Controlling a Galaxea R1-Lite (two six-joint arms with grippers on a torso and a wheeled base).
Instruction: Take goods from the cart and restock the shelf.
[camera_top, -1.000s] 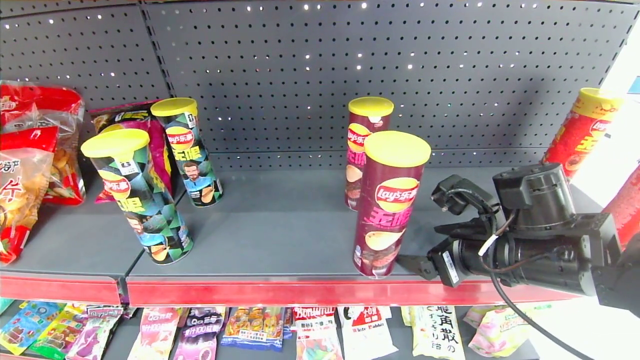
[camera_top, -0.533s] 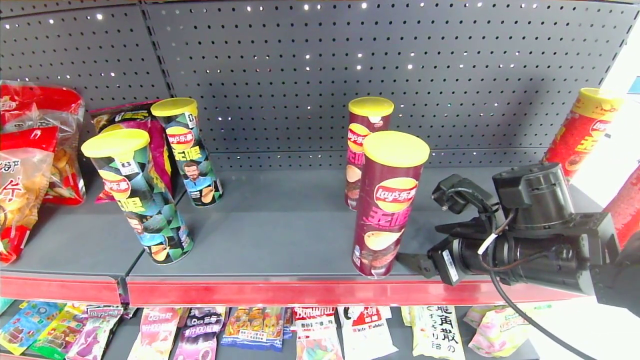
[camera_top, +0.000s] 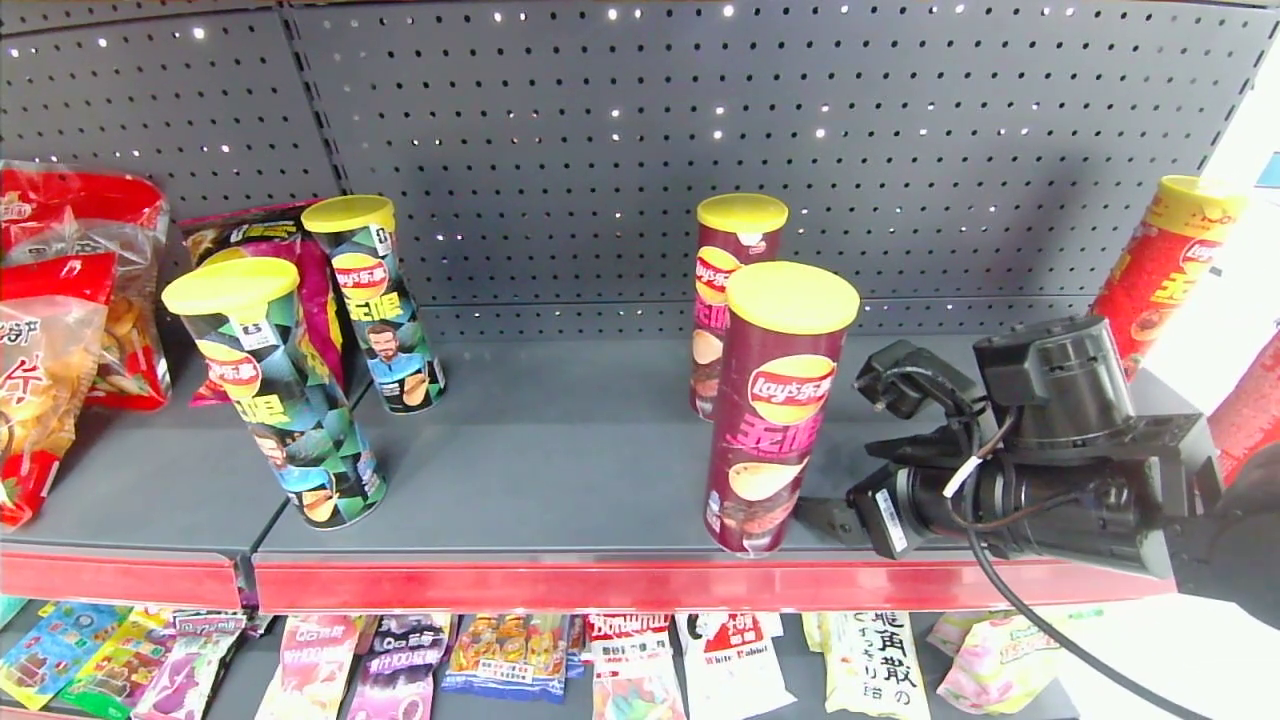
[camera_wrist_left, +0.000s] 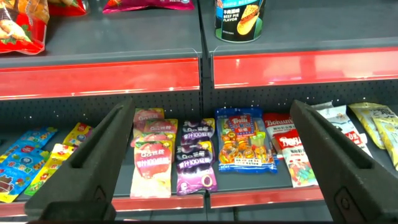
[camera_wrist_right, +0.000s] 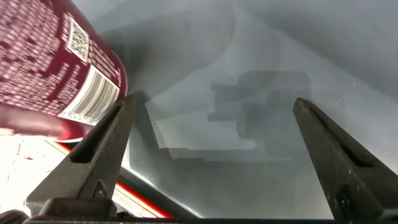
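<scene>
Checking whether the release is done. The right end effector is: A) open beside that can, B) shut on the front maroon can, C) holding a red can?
A: the right end effector has its fingers apart with nothing between them; the front maroon can stands just outside one finger.

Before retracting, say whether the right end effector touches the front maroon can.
Cannot tell: right wrist view shows a fingertip beside the front maroon can, gap unclear.

The chip can beside the black right gripper is maroon, yellow-lidded. The tube farthest from it shows teal-and-black geometric print.
</scene>
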